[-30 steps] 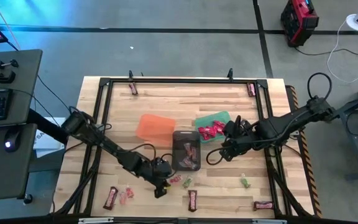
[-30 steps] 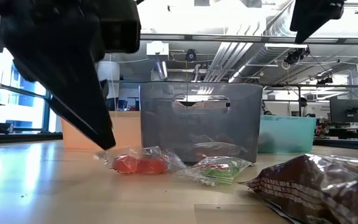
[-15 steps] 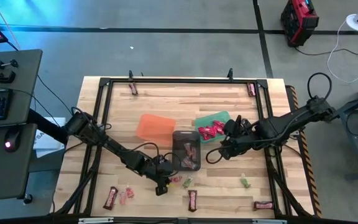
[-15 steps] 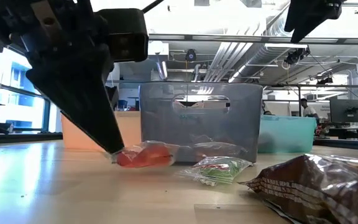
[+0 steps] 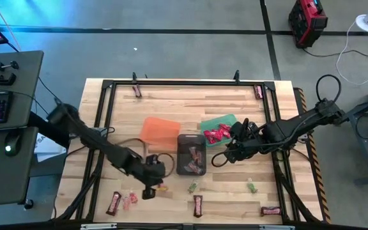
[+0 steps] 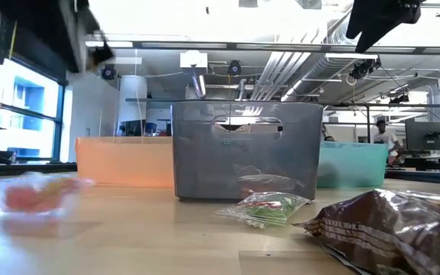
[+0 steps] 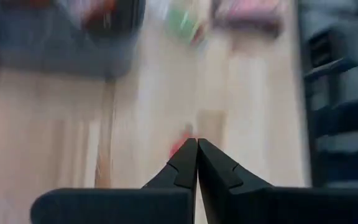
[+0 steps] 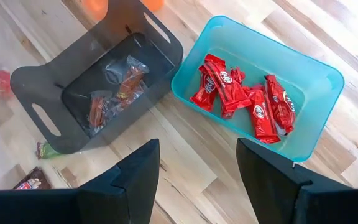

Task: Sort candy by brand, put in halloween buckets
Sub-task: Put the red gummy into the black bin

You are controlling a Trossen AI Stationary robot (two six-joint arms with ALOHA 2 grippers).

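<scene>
left hand (image 5: pixel 149 189) has swung away from the grey bucket (image 5: pixel 191 155), clenched on a red candy (image 5: pixel 161 186); thin pinch may slip mid-carry. right hand (image 5: pixel 225 156) hovers, released.

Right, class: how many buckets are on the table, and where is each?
3. The orange bucket sits left of centre, the dark grey bucket at centre, and the green bucket right of it, holding red candies. None appears hidden.

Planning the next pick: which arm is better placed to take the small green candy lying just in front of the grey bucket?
Left, probably. The left gripper is raised near the green candy; the right gripper hangs open beyond the grey bucket, near the teal bucket.
</scene>
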